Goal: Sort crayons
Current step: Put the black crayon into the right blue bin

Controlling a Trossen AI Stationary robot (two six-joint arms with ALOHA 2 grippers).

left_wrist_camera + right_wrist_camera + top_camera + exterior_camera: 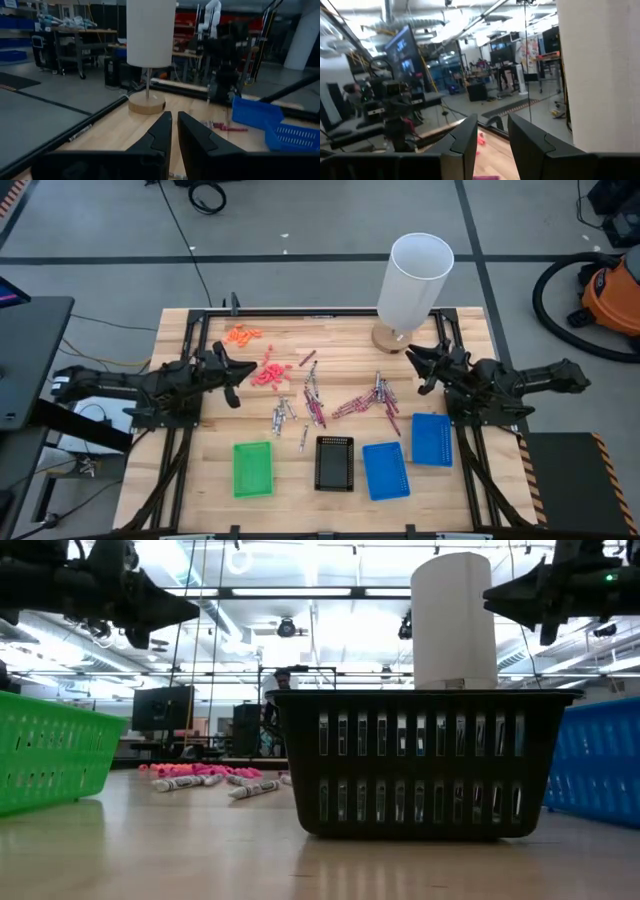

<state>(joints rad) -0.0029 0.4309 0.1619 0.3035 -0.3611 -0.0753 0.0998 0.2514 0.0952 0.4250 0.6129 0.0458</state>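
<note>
The left claw (232, 372) hangs above the bench (190, 470), its fingers (160, 132) nearly clenched and grasping nothing. The right claw (420, 367) hovers near the white lamp (413, 280), parted a little and empty. Between them the crayons (310, 395) lie scattered on the wood: orange, pink, grey and maroon. The green tray (252, 469), black tray (334, 463) and two blue trays (386, 470) sit along the near edge.
</note>
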